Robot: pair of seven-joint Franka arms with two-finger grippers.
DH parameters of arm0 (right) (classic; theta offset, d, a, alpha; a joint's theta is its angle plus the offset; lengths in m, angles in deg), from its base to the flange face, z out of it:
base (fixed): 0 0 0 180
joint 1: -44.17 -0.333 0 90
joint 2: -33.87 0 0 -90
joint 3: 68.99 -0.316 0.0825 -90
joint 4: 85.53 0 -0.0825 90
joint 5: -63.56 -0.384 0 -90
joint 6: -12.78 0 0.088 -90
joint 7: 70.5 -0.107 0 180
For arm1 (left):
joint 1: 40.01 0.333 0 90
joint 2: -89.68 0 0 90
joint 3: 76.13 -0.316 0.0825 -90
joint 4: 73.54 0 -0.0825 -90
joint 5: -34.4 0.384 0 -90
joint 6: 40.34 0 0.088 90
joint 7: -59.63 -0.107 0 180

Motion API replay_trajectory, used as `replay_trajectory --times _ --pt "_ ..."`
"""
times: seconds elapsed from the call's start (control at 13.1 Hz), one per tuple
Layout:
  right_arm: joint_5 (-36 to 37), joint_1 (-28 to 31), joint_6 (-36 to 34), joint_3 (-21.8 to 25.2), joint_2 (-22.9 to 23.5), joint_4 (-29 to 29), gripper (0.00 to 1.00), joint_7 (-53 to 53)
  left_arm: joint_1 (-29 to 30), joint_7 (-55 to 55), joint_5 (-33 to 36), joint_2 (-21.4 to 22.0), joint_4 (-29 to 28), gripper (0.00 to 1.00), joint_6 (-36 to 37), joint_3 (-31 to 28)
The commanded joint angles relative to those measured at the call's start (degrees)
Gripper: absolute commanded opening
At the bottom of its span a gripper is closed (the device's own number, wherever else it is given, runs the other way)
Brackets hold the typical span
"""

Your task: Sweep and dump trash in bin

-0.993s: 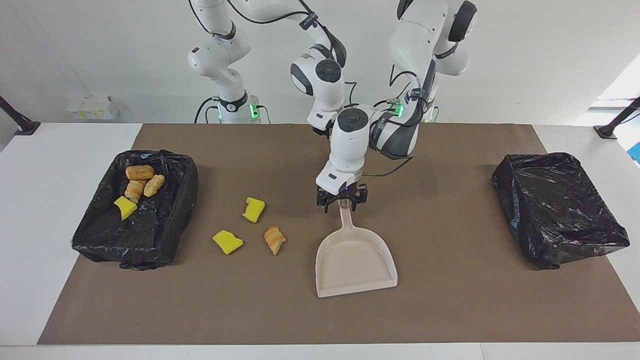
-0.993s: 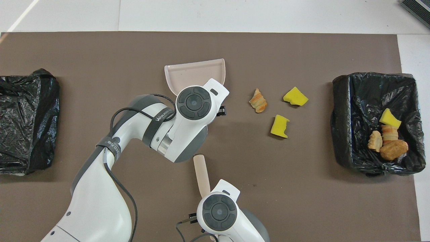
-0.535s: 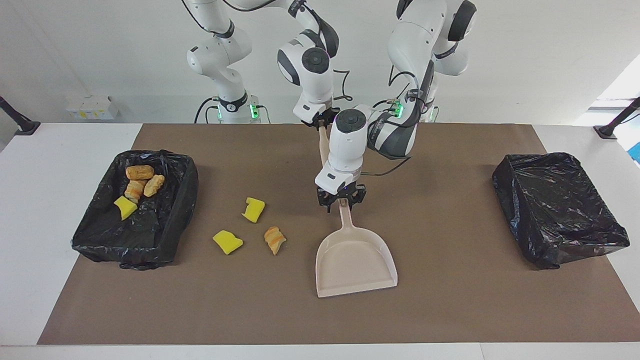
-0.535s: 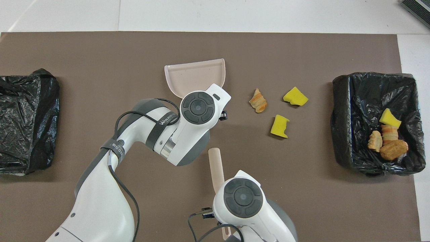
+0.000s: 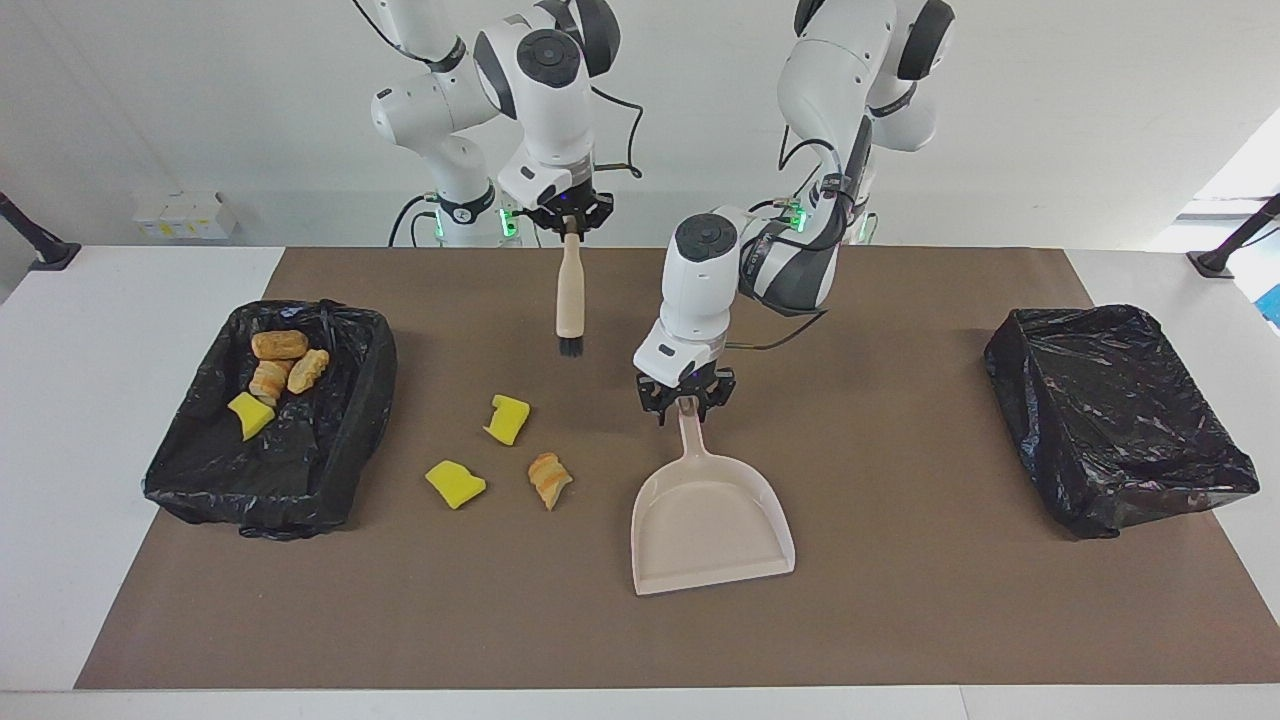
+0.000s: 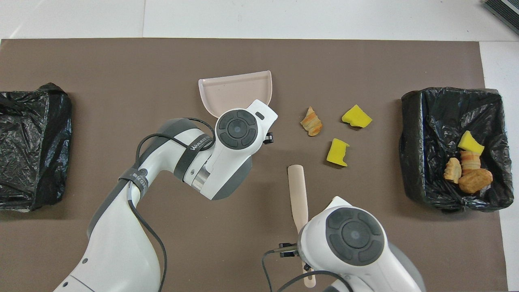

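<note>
Brush bristles in facing view only; overhead, just its handle.

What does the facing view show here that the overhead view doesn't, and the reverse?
Only the facing view shows the brush bristles hanging above the mat, and the left gripper at the dustpan handle. Both views show the scraps deep in the bin unobstructed. Both show three loose scraps beside the dustpan and a second, empty-looking bin.
</note>
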Motion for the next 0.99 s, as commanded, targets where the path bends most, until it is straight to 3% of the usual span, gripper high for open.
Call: replay_trajectory --times 0.0,0.31,0.92 --pt "5.58 5.86 0.65 -0.71 1.93 1.63 0.0 7.5 -0.14 0.41 1.07 1.59 -1.4 0.0 0.19 -0.35" --pt "12.89 15.88 1.63 -0.79 8.16 8.46 0.0 20.78 1.08 -2.21 1.16 2.81 -1.22 0.0 0.72 -0.53" --pt "29.32 23.19 9.02 -0.79 22.4 18.31 0.0 28.79 6.61 -23.45 -1.38 10.81 -0.17 0.0 15.64 -0.26"
